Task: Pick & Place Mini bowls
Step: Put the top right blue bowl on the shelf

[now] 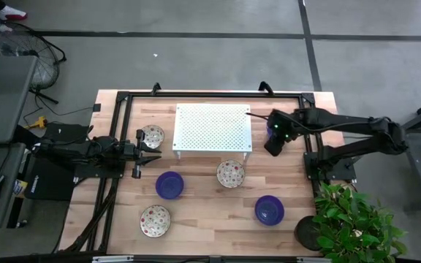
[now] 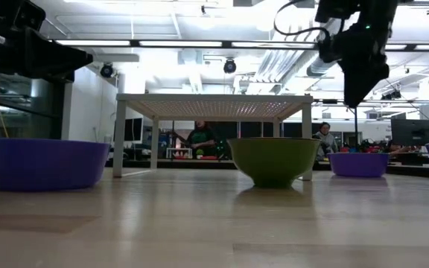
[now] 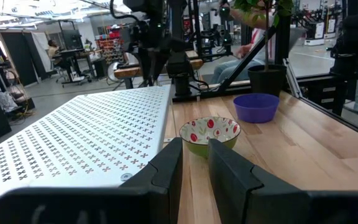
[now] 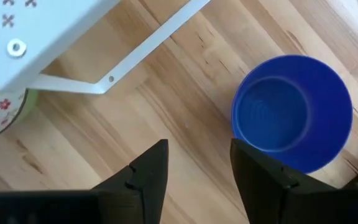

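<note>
My right gripper [image 4: 197,168] hangs open, pointing down, just off the right end of the white rack [image 1: 212,128]. A blue mini bowl [image 4: 291,112] stands upright on the table below it, off to one side of the fingers and apart from them. In the low view that bowl [image 2: 358,164] sits under the gripper [image 2: 360,78]. Two more blue bowls [image 1: 169,185] [image 1: 269,210] and three cream speckled ones [image 1: 152,136] [image 1: 230,173] [image 1: 155,219] rest on the table. At the table's left, my left gripper [image 1: 139,150] is level and slightly open, holding nothing.
The rack stands on thin white legs [image 4: 98,87] in the table's far middle. A potted plant [image 1: 353,223] sits at the near right corner. Black frame rails [image 1: 210,95] run along the far edge. Bare wood lies between the bowls.
</note>
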### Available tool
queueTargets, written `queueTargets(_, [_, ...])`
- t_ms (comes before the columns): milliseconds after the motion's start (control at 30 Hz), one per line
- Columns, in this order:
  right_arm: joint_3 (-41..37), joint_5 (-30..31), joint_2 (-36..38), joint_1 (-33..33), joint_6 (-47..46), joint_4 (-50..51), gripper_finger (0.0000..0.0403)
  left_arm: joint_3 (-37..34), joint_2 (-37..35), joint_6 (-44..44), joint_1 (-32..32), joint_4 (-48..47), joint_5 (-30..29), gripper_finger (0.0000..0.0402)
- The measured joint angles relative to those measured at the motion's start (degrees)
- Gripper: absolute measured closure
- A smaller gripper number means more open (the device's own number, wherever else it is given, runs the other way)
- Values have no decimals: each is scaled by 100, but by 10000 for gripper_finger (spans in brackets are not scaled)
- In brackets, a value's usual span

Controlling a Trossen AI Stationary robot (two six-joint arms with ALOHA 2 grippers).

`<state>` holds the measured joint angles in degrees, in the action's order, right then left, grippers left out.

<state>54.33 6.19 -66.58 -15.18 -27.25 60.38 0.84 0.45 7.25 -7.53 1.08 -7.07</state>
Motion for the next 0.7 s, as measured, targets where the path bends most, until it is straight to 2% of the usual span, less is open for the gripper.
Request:
queueTargets(300, [428,51,-821,-247,-568,433,245,0,2,0,0,0,2,330])
queueTargets(500, [449,188,-873,-249,-1033,596,244,0,2,0,0,0,0,330])
queueTargets(700, [447,284,-1016,-248,-1177,658,221,0,0,0,0,2,2,330])
